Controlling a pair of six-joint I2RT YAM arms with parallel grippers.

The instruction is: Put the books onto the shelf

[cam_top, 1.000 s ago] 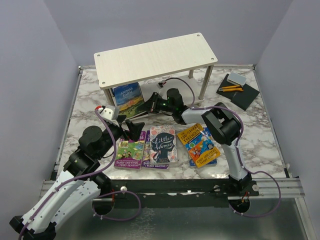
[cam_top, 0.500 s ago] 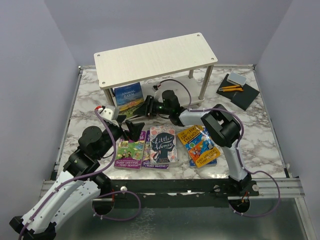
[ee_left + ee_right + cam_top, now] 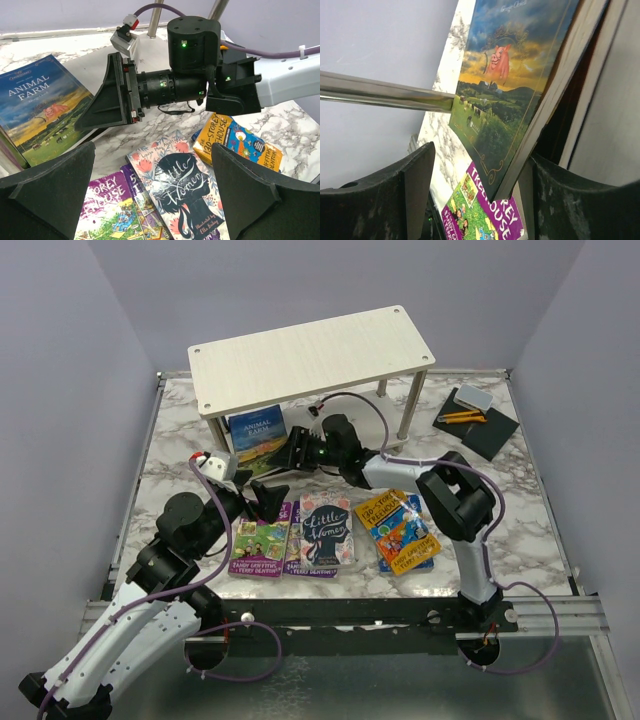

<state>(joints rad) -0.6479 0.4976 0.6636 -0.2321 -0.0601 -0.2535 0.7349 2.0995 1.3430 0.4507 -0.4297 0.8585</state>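
Standing tilted under the top board, at the left end of the shelf (image 3: 310, 352), the "Animal Farm" book (image 3: 255, 435) is shown with its cover turned toward the near edge of the bench (image 3: 520, 520). The right gripper (image 3: 297, 450) is laid level just beside it, jaws parted. In the wrist view the book's lower edge is seen between the two fingers (image 3: 415, 195), with a clear gap on one side; contact on the other cannot be judged. The left gripper (image 3: 265, 498) is spread fully wide above the books lying flat along the near edge: a purple-green "Treehouse" book (image 3: 258, 540), "Little Women" (image 3: 326, 528) and an orange book (image 3: 395, 520). A black pad (image 3: 485, 430) is placed near the far right corner
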